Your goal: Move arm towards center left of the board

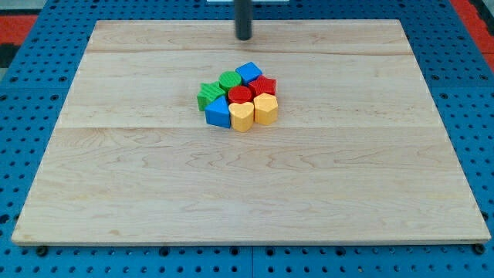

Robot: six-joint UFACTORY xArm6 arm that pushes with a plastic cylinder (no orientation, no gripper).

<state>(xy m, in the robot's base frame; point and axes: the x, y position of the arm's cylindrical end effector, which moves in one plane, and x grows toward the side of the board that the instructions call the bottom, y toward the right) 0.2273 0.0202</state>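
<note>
My tip [244, 36] stands near the view's top edge of the wooden board [116, 177], just left of centre, above the block cluster and apart from it. The cluster sits a little above the board's middle. It holds a blue cube [248, 72], a green block [229, 80], a green star-like block [208, 95], a red star-like block [265, 86], a red round block [241, 96], a blue triangular block [218, 113], a yellow heart-shaped block [241, 116] and a yellow hexagonal block [265, 108]. The blocks touch one another.
The board lies on a blue pegboard surface [31, 154] that shows all round it. A red area [23, 31] shows at the view's top left corner.
</note>
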